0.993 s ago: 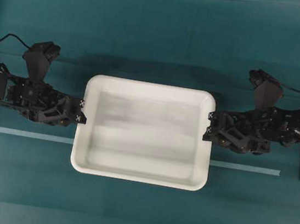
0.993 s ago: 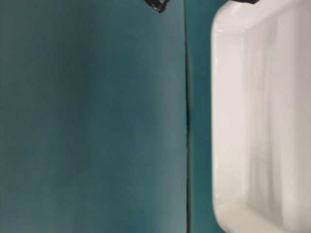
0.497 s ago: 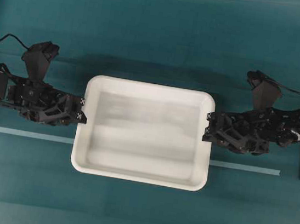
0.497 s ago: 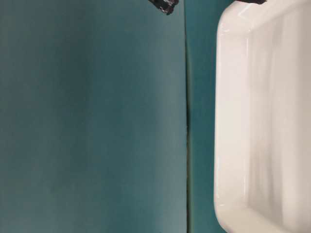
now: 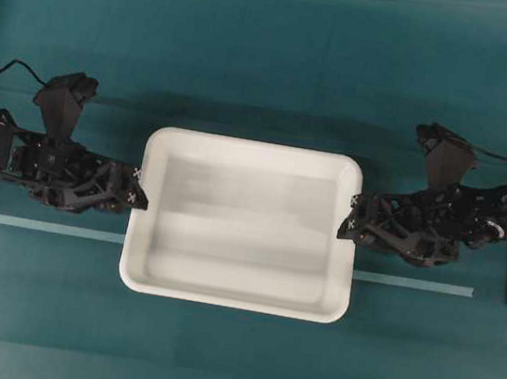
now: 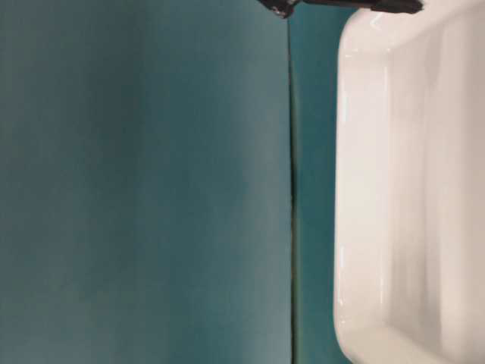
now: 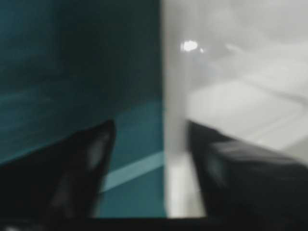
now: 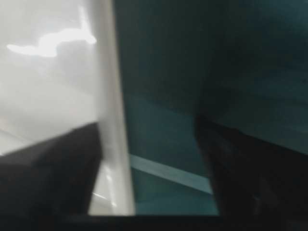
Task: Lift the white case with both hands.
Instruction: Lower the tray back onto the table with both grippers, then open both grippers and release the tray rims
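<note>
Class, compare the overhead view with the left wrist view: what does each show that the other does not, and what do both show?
Only the overhead view shows the whole white case, the right gripper at its right rim, both arms and the full tape strip. Only the left wrist view shows, blurred, the left gripper's fingers apart, one outside the case wall and one inside. Both show the left gripper, the case, the teal mat and tape.
</note>
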Robot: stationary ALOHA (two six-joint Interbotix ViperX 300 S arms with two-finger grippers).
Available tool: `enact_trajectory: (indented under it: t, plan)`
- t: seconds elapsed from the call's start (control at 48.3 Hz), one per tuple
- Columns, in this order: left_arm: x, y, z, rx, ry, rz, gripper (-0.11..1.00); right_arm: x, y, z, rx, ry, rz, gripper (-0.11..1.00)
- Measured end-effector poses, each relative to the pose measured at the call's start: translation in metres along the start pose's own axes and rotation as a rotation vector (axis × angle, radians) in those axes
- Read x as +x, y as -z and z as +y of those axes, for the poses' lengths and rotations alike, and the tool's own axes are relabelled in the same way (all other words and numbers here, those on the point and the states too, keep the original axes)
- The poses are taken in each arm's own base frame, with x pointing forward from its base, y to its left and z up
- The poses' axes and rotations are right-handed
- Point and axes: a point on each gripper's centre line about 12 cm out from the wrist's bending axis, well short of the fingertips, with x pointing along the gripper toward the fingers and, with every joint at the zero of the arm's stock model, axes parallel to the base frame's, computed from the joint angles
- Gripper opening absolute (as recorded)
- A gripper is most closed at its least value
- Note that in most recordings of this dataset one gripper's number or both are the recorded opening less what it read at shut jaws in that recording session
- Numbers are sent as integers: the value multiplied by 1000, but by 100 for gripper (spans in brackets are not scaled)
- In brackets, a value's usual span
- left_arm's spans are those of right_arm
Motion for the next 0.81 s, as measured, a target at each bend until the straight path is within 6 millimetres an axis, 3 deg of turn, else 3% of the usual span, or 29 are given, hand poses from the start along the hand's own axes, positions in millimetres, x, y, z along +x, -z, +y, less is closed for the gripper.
enact_trajectory:
  t: [0.083,0.145,0.372,0.807]
  plan:
    - [0,0,-3,2,9,-1,92,0,2,2,-7,-10,1,86]
    - [0,-1,-6,6,17,-2,98,0,3,2,-12,-9,3,87]
    - [-4,2,-15,53,45,1,96,-11,5,10,-19,-61,3,87]
    - [-44,2,-33,180,173,-22,95,-68,7,18,-78,-276,-17,87]
